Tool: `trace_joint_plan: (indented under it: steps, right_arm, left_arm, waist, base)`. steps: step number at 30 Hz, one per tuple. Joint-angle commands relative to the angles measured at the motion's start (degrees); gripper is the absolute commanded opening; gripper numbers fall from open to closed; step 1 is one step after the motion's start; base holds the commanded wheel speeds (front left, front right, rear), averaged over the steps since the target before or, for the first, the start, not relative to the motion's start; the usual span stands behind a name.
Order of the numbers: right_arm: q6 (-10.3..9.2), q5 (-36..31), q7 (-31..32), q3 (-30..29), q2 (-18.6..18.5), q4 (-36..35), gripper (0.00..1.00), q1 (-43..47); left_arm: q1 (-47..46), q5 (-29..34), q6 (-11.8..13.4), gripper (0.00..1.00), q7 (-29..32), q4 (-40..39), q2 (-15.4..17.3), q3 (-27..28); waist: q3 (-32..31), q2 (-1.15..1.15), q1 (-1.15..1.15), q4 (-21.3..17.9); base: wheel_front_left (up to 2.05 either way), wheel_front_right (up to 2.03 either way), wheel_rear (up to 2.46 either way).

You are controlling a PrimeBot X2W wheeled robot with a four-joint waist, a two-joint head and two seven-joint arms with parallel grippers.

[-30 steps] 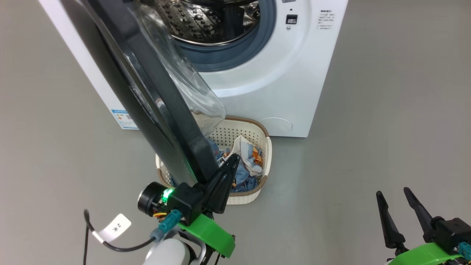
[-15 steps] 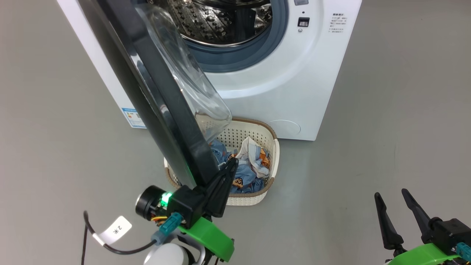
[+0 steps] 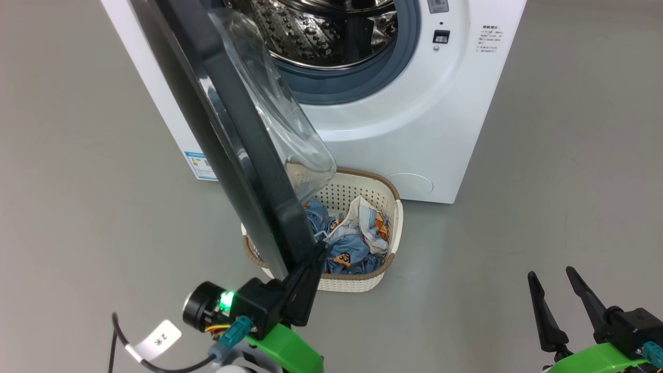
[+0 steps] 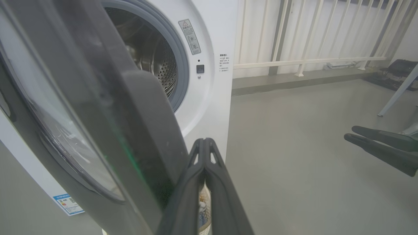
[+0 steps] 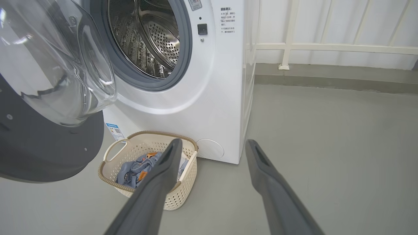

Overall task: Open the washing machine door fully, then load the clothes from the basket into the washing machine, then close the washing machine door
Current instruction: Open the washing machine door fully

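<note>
The washing machine door (image 3: 233, 140) stands partway open, swung out over the basket (image 3: 398, 217), with its glass bowl hanging above the rim. The left gripper (image 3: 319, 250) has its fingers pressed together, pinching nothing, the tip right at the door's free edge on the drum side. The clothes (image 3: 352, 246) lie bundled in the basket, which sits on the floor (image 3: 518, 233) just in front of the washing machine (image 3: 414, 129). At the lower right, the right gripper (image 3: 551, 276) hangs with its fingers spread and empty, well apart from the basket.
</note>
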Motion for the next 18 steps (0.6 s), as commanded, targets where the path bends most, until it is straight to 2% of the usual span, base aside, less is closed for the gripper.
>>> trace_joint_plan:
  steps: [1,18]
  right_arm:
    - [0.09,0.6,-0.7,1.6,-0.8,-1.3,1.00,-1.0]
    - [0.09,1.0,-0.7,1.4,-0.8,-1.3,1.00,-0.8]
  left_arm:
    - [-0.5,-0.6,0.9,0.00,0.2,-1.3,1.5,2.6]
    - [0.8,-1.9,3.6,0.00,-0.3,-2.6,3.8,5.9]
  waist:
    - [0.0,0.00,0.00,0.2]
    - [0.3,0.00,0.00,2.3]
  base:
    - [0.00,0.00,0.00]
    - [0.00,0.00,0.00]
